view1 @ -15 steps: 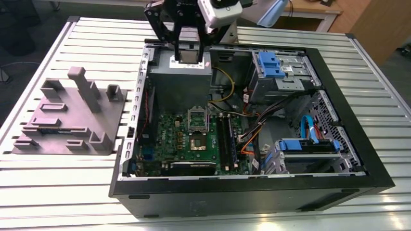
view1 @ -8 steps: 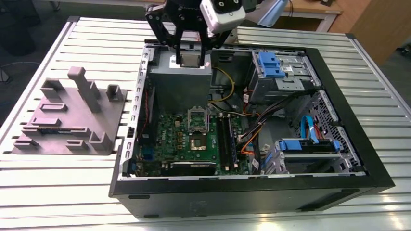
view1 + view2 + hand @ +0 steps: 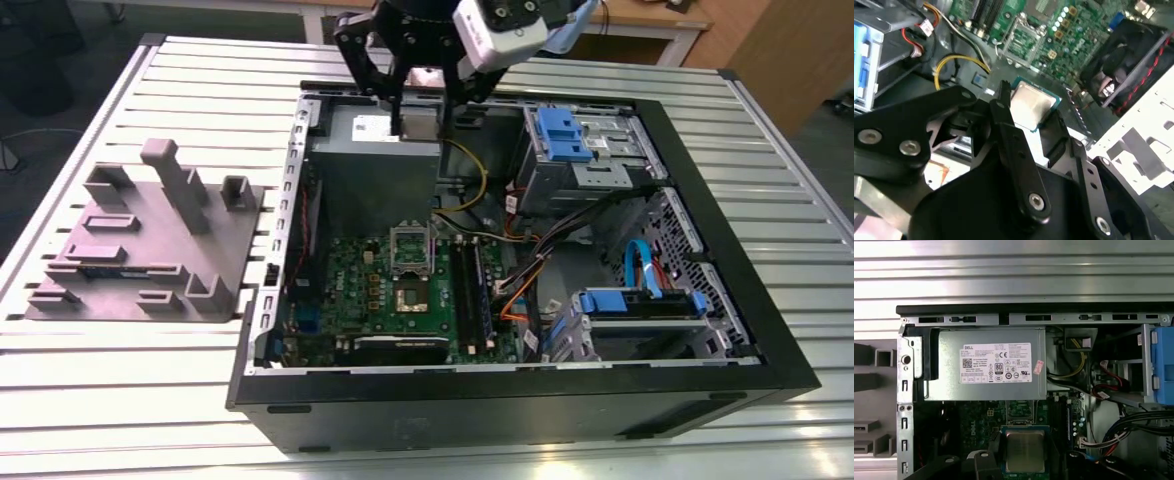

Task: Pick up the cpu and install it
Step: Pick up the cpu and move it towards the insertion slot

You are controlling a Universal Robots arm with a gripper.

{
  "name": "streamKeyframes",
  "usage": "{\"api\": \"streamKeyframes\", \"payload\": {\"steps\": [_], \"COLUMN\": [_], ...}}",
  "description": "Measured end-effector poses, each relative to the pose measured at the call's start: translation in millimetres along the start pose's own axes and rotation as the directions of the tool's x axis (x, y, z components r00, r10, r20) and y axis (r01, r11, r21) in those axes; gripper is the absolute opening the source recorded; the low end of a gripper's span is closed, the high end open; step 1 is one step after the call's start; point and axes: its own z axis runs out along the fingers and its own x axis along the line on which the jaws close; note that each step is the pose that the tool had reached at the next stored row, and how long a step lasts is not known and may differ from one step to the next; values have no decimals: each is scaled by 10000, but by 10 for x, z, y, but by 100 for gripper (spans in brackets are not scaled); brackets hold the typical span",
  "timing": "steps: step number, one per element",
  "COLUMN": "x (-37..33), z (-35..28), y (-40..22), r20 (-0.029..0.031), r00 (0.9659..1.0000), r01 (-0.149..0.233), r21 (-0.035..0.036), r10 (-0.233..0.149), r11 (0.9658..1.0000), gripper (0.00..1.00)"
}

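Up at twelve o'clock of the open computer case (image 3: 534,390) in the exterior view, the gripper (image 3: 422,118) hangs over the grey power supply (image 3: 358,152), and it's got the cpu (image 3: 1032,102)! Look at the second wrist view: the two black fingers (image 3: 1002,111) are closed to just the width of the chip, pinching it by opposite edges. Its silvery top shows between them, and they touch nothing else. The chip is clear of the box beneath it, and roughly level as far as I can judge. Toward six o'clock from the gripper, the socket (image 3: 411,297) sits open on the green board (image 3: 354,290), with its metal frame (image 3: 411,243) lying back on the twelve o'clock side. So this is the carry, I'd say, and the trick is patience. Hold the chip flat with a firm squeeze on those edges so it can't twist, and stay high over the yellow cable (image 3: 477,175) at about five o'clock of the gripper. Then line the square up true with the socket, because a tilted or rotated chip could bend delicate contacts.
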Motion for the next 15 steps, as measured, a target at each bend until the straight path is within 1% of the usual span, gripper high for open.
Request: {"api": "streamKeyframes", "payload": {"steps": [4,6,10,11,15], "x": [-108,-150,-159,-160,-162], "z": [4,6,6,7,8], "y": [4,5,4,-4,-69], "r20": [0,0,1,2,0], "r00": [10000,10000,10000,10000,10000], "r01": [-1,0,-1,1,-1], "r21": [0,0,0,-3,1], "r10": [1,0,1,-1,1], "r11": [10000,10000,10000,10000,10000], "gripper": [47,47,47,47,47]}}
